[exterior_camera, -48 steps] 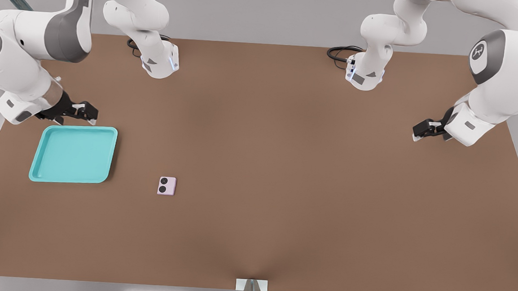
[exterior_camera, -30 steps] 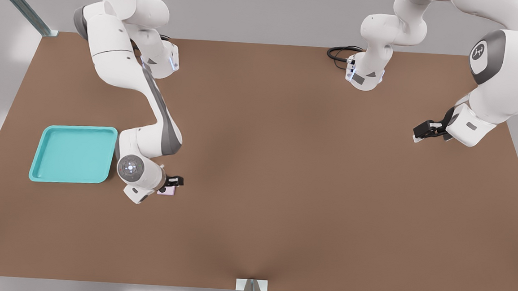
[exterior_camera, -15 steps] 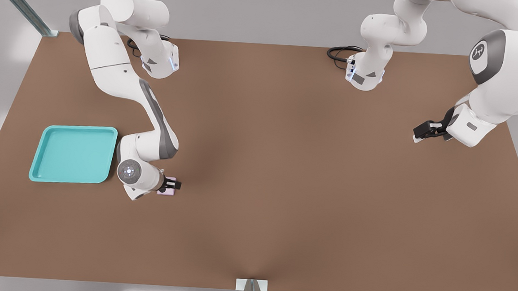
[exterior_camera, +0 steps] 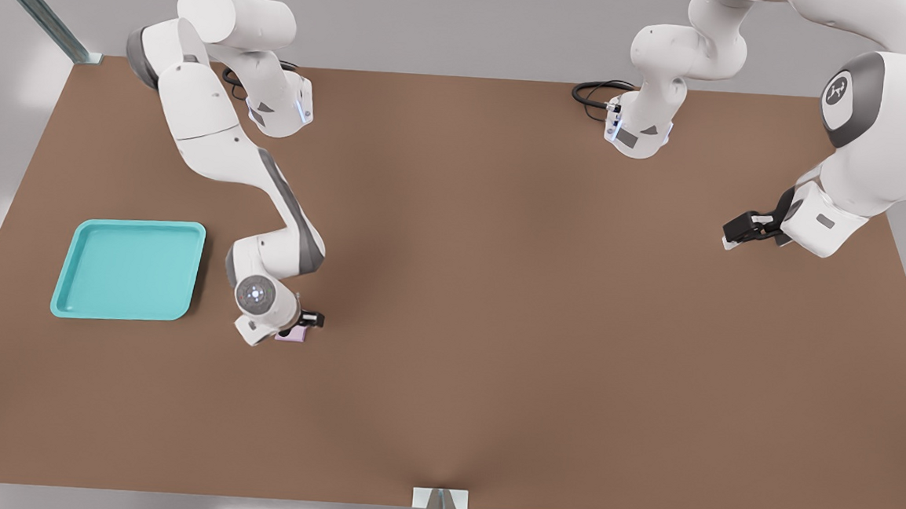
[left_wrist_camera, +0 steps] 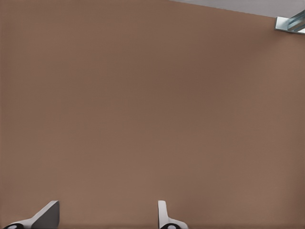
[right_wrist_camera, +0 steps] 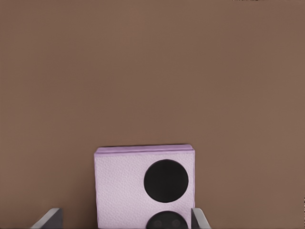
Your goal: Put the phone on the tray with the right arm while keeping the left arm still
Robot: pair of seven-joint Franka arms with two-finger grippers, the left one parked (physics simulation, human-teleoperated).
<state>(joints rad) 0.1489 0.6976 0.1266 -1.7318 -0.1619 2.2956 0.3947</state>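
Note:
The pale pink phone (exterior_camera: 291, 337) lies flat on the brown table, to the front view's right of the turquoise tray (exterior_camera: 129, 269). The right arm's wrist hides most of it in the front view. My gripper (exterior_camera: 305, 322) is down over the phone. In the right wrist view the phone (right_wrist_camera: 124, 191) shows its two black lenses and sits between my gripper's (right_wrist_camera: 126, 220) fingertips (right_wrist_camera: 51, 218). The gripper is open: one fingertip stands close to the phone's edge and the other a gap away. The tray holds nothing.
The right arm's elbow and forearm (exterior_camera: 282, 213) reach over the table just to the front view's right of the tray. The two arm bases (exterior_camera: 281, 106) stand at the far edge, with a black cable (exterior_camera: 592, 94) beside one.
The right arm swung from beside the tray's far edge over to the phone. In the last half second its wrist shifted slightly toward the front view's right, settling around the phone.

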